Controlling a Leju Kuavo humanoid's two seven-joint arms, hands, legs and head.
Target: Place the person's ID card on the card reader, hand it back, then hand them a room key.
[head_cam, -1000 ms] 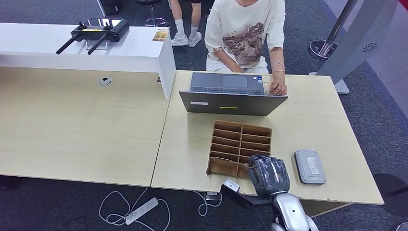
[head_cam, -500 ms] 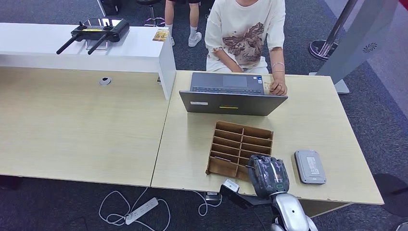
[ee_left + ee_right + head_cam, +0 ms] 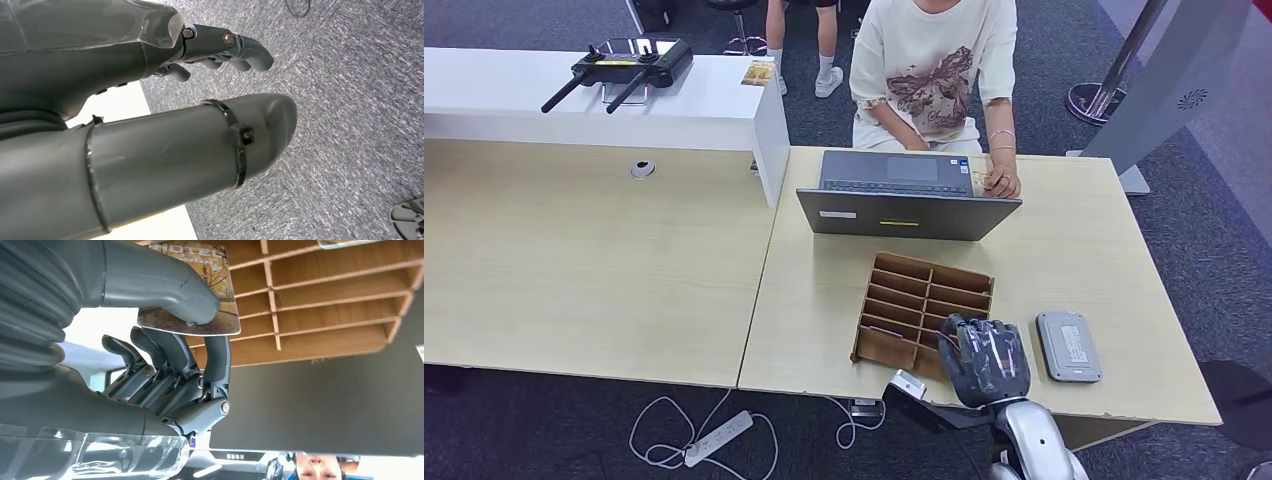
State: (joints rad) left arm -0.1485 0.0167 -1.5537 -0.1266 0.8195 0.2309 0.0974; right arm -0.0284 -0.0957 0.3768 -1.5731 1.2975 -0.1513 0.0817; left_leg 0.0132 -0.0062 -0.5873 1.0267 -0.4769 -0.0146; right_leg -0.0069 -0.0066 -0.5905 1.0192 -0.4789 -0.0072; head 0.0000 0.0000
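Hotel reception: desk [image 3: 604,260], laptop [image 3: 909,205], key-card rack [image 3: 924,305].

You're looking down at two pale wood desks [image 3: 594,260] pushed side by side on dark grey carpet [image 3: 1204,230]. A white raised counter [image 3: 624,100] runs along the far left, and a power strip [image 3: 719,437] with cables lies on the floor below.

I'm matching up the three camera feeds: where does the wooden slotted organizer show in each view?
Head view: the wooden slotted organizer sits on the desk in front of the laptop, the right hand at its near corner.
Left wrist view: not in it.
Right wrist view: its slots lie beyond the room key.
Shared landmark: the right hand.
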